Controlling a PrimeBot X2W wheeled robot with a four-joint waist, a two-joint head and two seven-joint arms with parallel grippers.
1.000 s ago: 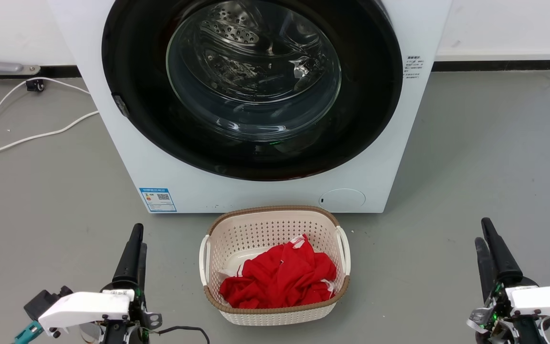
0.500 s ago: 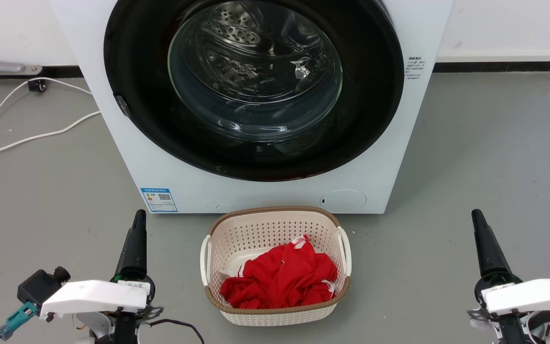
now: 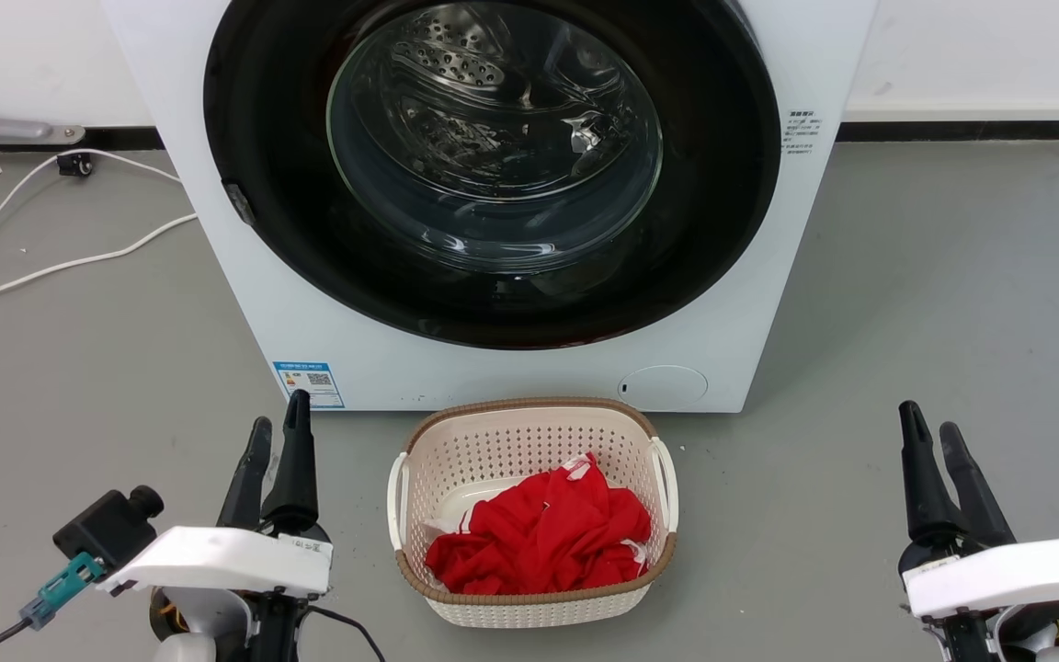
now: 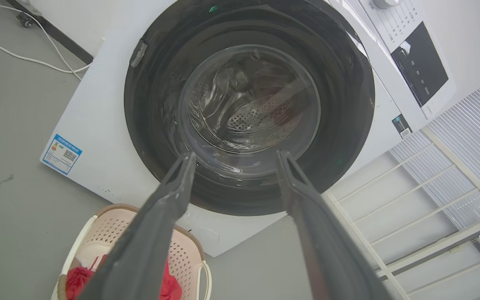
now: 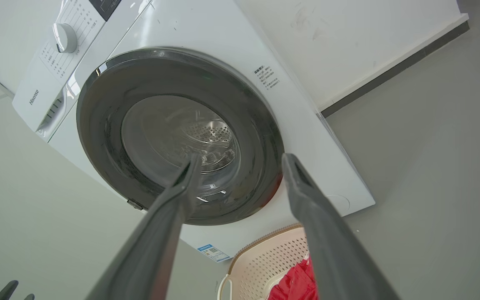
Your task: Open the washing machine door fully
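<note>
The big white front-loading washing machine (image 3: 796,276) is occupying 12 o'clock of the head view. Its round glossy black washing machine door (image 3: 290,257) is sitting shut. The cream perforated basket (image 3: 511,446) is standing at 6 o'clock, probably for loading. The left gripper (image 3: 278,411) (7 o'clock) and right gripper (image 3: 927,418) (5 o'clock) are hovering low, fingers spread, empty, aiming doorward.

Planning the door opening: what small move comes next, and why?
Probably raise the left gripper toward the grey tab on the left rim of the washing machine door: it looks shut, and both this and the right gripper sit open, low, clear of it.
</note>
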